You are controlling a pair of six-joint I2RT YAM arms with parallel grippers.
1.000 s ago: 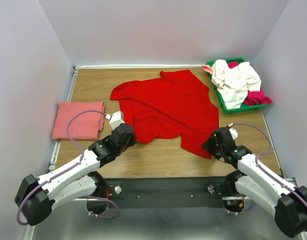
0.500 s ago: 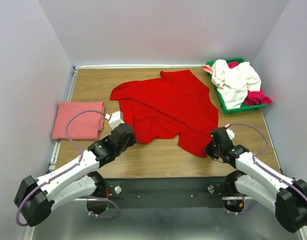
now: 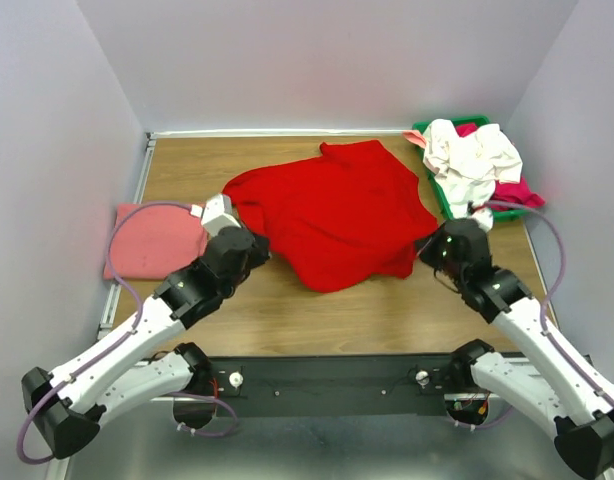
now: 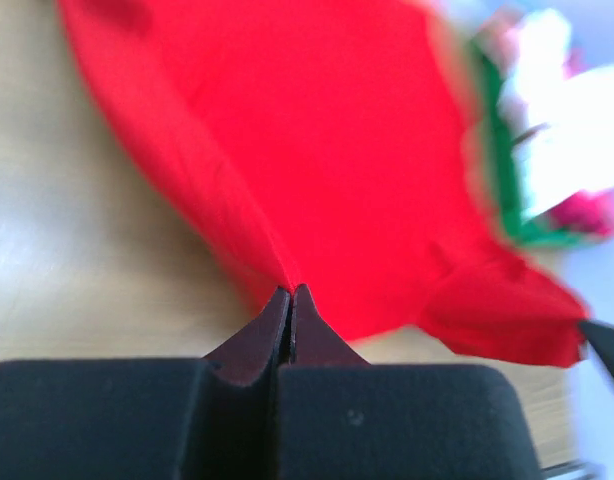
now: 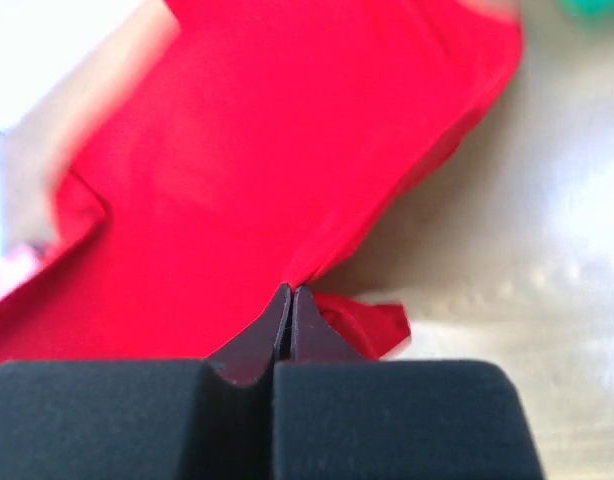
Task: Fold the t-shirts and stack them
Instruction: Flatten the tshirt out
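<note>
The red t-shirt [image 3: 332,215] sits mid-desk [image 3: 317,310], more gathered than a second ago: the near flap that hung toward the arms is pulled back off the wood. The salmon-pink folded shirt [image 3: 157,240] on the left and the green tray [image 3: 445,208] at far right haven't budged. Both arms have lifted up, with the left tool [image 4: 291,292] and right tool [image 5: 290,290] each pinched tight on a red edge.
</note>
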